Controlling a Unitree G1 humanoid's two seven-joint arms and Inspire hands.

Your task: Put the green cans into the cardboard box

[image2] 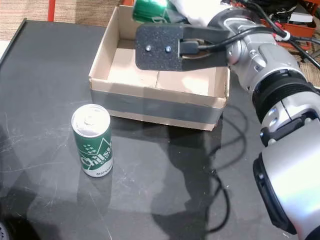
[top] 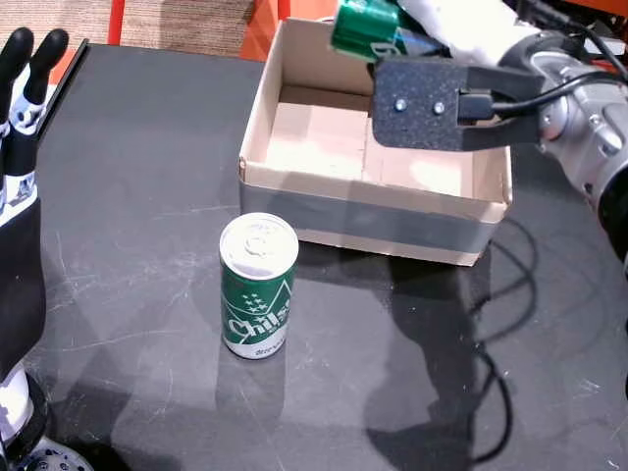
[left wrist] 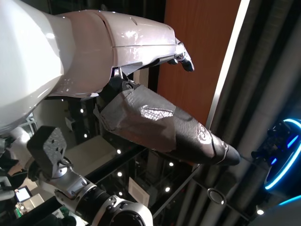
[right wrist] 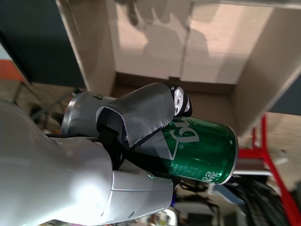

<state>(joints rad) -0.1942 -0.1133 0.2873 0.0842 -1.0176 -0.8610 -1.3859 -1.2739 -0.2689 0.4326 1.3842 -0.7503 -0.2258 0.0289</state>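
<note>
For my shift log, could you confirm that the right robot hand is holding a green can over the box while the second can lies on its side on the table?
Not quite: the second can stands upright on the table, top up, as both head views show. The rest holds: the right robot hand is holding a green can over the box.
</note>
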